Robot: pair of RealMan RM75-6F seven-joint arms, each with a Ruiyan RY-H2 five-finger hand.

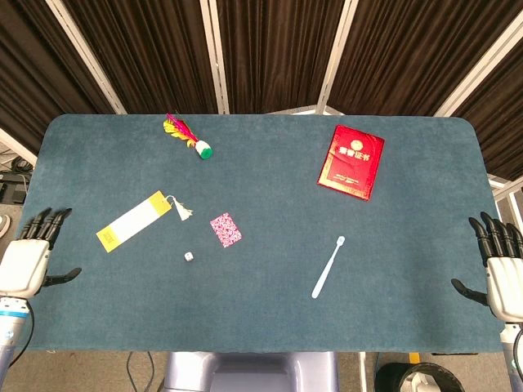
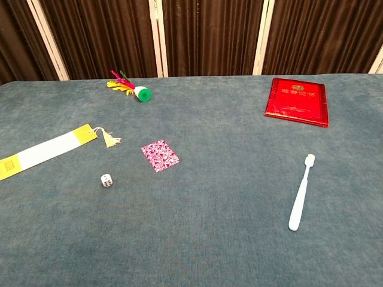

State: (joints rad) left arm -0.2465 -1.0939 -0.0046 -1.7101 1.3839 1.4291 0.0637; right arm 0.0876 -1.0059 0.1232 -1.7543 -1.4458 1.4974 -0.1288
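My left hand [image 1: 33, 257] hangs at the table's left edge, fingers spread, holding nothing; the yellow-and-white bookmark [image 1: 136, 220] [image 2: 43, 151] with a tassel lies nearest to it. My right hand [image 1: 498, 268] hangs at the right edge, also spread and empty, with the white toothbrush [image 1: 328, 267] [image 2: 300, 192] the closest item. A small white die [image 1: 188, 256] [image 2: 106, 180] and a pink patterned card [image 1: 225, 229] [image 2: 160, 155] lie mid-table. Neither hand shows in the chest view.
A red booklet [image 1: 351, 161] [image 2: 297, 101] lies at the back right and a feathered shuttlecock [image 1: 186, 135] [image 2: 130, 86] at the back left. The teal table cloth [image 1: 270, 310] ends in front of dark curtains.
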